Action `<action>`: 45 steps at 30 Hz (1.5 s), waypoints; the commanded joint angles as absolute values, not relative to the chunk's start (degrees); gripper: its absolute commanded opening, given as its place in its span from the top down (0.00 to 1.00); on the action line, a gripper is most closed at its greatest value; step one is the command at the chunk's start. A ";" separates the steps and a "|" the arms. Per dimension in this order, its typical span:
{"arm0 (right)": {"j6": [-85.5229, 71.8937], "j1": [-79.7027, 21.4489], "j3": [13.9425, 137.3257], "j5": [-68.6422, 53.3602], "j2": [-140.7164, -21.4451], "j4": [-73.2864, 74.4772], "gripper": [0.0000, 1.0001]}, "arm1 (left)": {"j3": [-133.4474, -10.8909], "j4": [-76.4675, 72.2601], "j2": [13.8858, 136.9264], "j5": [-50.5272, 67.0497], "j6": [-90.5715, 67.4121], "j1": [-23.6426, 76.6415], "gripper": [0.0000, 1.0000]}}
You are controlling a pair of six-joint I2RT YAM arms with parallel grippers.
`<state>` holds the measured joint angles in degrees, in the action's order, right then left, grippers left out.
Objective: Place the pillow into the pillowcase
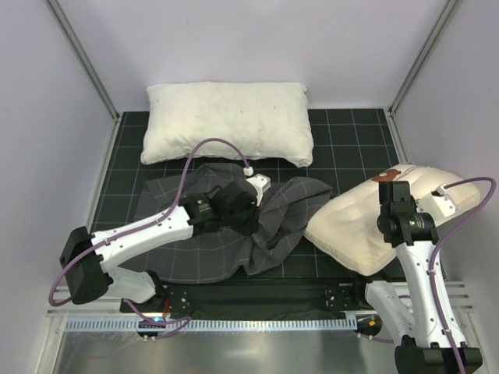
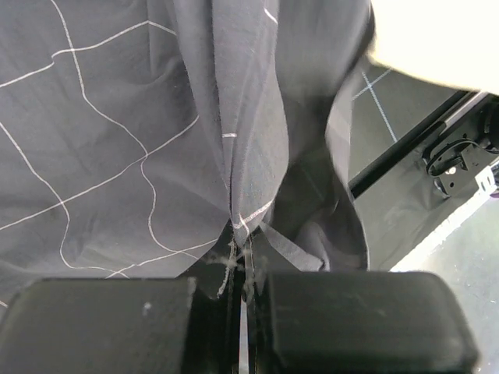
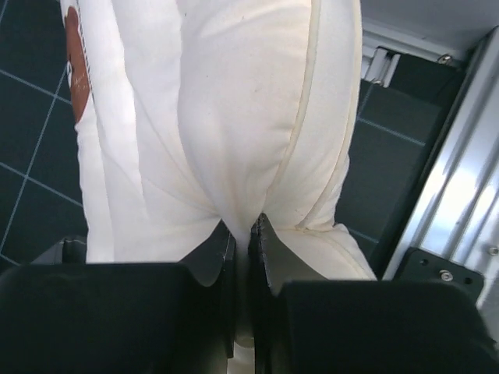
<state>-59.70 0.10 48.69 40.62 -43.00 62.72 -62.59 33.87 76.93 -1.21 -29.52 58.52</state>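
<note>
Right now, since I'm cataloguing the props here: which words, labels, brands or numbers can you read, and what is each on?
Nothing is legible in any view.
Cream pillow: dark lettering beside its brown print, blurred in the right wrist view, too small in the top view.
Pillowcase: light grid lines only, no text.
White pillow: no print visible.

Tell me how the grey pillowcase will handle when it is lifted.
Probably floppy: the pillowcase gathers into deep folds where the left gripper pinches it. Likely light, being thin cloth. It will probably drape and bunch rather than keep its opening spread, since it lies crumpled.
</note>
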 commanded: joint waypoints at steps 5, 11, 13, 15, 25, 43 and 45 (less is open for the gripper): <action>-61.60 0.79 60.28 58.54 -43.77 70.12 0.95 | -63.81 31.99 77.78 -0.79 -29.18 58.54 0.99; -55.29 0.79 64.07 52.39 -38.68 64.71 0.96 | -64.07 31.82 78.84 1.58 -29.27 58.54 0.99; -54.06 0.70 66.35 50.72 -37.71 64.60 0.96 | -64.25 31.82 79.71 2.20 -29.27 58.54 0.99; -53.18 0.70 69.06 49.93 -38.49 64.95 0.96 | -64.34 31.55 80.50 2.63 -29.36 58.54 0.99; -54.14 0.79 53.19 34.38 -35.60 52.84 0.96 | -65.39 30.06 79.98 6.93 -31.02 58.62 0.98; -17.78 0.70 51.50 -9.11 -27.76 39.36 0.00 | -64.34 27.95 80.68 7.91 -31.99 58.71 0.98; -14.87 0.70 53.78 -15.26 -31.61 41.65 0.00 | -65.12 29.00 80.77 5.64 -31.20 58.71 0.98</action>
